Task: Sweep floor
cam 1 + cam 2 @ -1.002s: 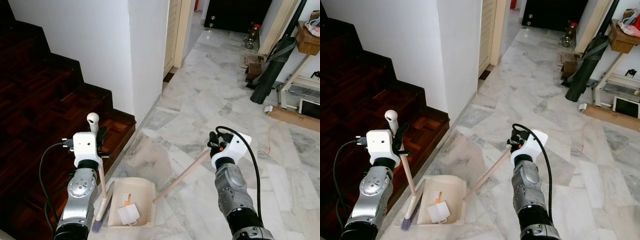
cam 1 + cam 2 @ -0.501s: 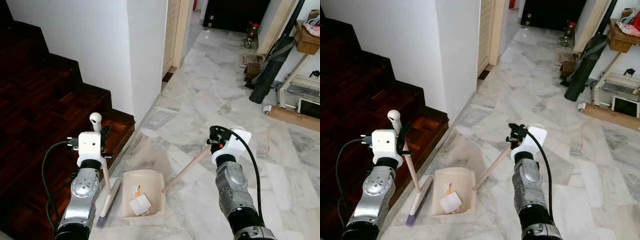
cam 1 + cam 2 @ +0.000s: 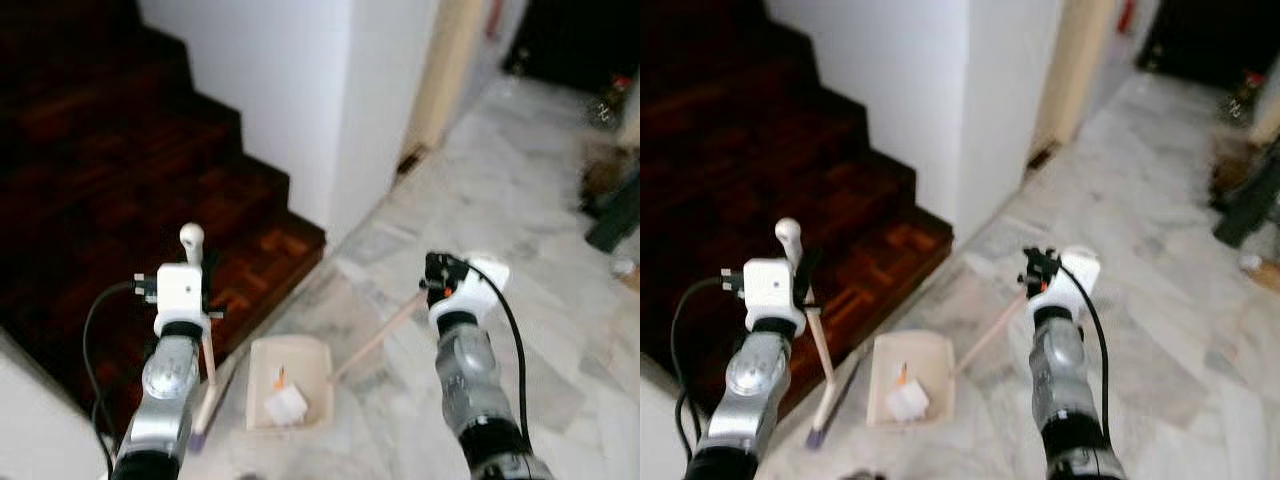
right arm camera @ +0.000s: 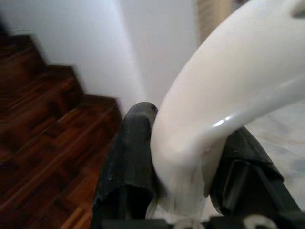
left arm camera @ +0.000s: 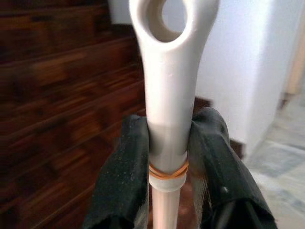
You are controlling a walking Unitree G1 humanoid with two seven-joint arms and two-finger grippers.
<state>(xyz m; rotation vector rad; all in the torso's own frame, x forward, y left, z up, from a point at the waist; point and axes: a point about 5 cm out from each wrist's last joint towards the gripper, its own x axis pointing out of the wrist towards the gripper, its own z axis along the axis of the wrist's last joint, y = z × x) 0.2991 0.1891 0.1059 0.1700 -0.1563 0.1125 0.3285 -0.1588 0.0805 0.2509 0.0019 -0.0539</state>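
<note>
Dustpan [image 3: 289, 385] lies flat on the marble floor [image 3: 560, 300] at lower centre of the frame, just beside the bottom step of the dark wooden stairs [image 3: 120, 200]. White crumpled paper [image 3: 285, 405] and a small orange scrap [image 3: 279, 376] sit inside the pan. Its long handle [image 3: 375, 335] slants up to the right, where the right pincer [image 3: 438, 283] is clamped on the white grip end. Left pincer [image 5: 167, 143] is clamped on the broom [image 3: 205, 355] just below its white looped cap, fingers [image 5: 125, 162] pressed against both sides of the shaft. Broom stands near upright at lower left, bristle head on the floor just left of the pan. White wall [image 3: 300, 90] fills the upper centre. Both eye views are blurred.
</note>
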